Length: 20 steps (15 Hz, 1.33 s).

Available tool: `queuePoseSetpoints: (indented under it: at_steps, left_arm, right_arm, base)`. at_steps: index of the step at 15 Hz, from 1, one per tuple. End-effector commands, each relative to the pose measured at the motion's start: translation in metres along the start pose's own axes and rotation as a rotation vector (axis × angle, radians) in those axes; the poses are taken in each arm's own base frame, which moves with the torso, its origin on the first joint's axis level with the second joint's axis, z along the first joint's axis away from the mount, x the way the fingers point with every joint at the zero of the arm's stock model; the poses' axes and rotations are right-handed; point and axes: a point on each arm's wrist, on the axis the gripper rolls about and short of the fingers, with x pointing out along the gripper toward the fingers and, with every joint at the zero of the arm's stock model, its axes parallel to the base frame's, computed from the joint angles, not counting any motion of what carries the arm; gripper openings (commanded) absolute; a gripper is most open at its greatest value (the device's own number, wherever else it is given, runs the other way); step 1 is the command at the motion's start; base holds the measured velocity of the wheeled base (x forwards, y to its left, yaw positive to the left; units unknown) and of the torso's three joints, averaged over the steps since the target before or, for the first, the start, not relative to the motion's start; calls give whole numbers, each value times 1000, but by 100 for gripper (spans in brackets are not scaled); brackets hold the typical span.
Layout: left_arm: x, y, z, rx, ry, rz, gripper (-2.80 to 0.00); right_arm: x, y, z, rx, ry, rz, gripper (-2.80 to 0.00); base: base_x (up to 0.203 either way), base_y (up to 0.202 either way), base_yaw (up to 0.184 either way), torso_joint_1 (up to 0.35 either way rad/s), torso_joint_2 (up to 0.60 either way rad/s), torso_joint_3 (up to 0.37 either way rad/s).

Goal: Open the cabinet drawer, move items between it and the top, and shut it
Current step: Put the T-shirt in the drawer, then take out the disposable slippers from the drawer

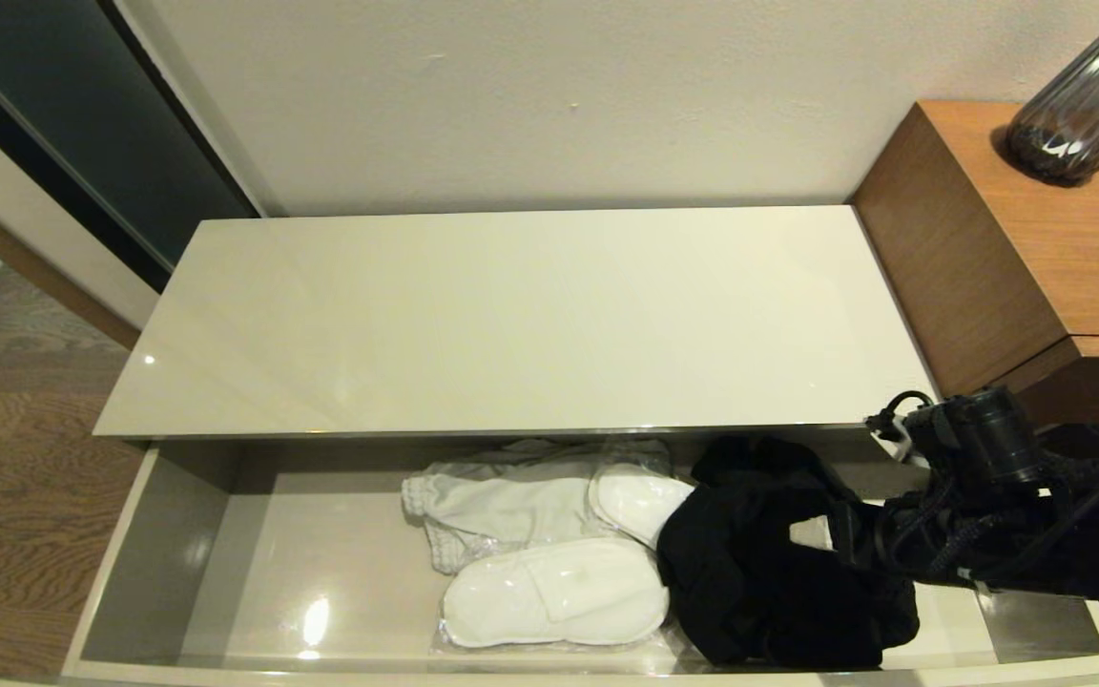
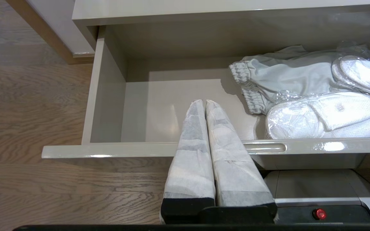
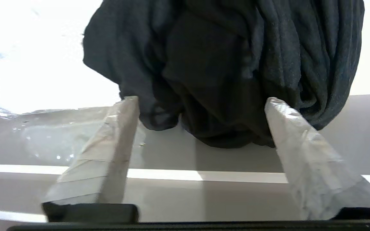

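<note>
Head view shows the drawer (image 1: 158, 563) pulled out toward the robot, under the cabinet top (image 1: 511, 315), which is bare. To the left of the cabinet is the wooden floor (image 1: 15, 496). The left part of the drawer has nothing in it. Near the middle lies the grey garment (image 1: 492, 510), with its elastic band toward the left. Touching it on the right are the two wrapped pairs of slippers: one pair (image 1: 554, 596) lies flat near the front of the drawer, the other pair (image 1: 640, 501) is further back and partly under the black garment (image 1: 769, 572). The black garment lies in a heap in the right part of the drawer, touching both slipper packs. The right arm (image 1: 988, 496) comes in from the right edge, low over the right end of the drawer, its gripper over the black heap. Behind it stands the brown wooden unit (image 1: 1007, 248), with a dark glass vase (image 1: 1084, 95) on it.

In the left wrist view the left gripper (image 2: 206, 104) has its fingers pressed together and holds nothing; it hangs above the front edge of the drawer, at the empty left part.

In the right wrist view the right gripper (image 3: 201, 99) has its fingers wide apart, with the black garment between and beyond the tips, not clamped.
</note>
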Motion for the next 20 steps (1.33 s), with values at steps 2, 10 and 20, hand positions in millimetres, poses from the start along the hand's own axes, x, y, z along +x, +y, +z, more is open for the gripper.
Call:
queuePoseSetpoints:
  at_steps: [2, 10, 20]
  left_arm:
    - [0, 0, 0, 0, 2, 0, -280]
    - [0, 0, 0, 0, 1, 1, -280]
    - [0, 0, 0, 0, 1, 1, -280]
  right_arm:
    - [-12, 6, -3, -18, -19, 28, 0]
    - [-59, 10, -10, -31, -41, 61, -280]
    - [-169, -25, -50, 65, -121, -11, -280]
  base:
    - [0, 0, 0, 0, 0, 0]
    - [0, 0, 0, 0, 0, 0]
    - [0, 0, 0, 0, 0, 0]
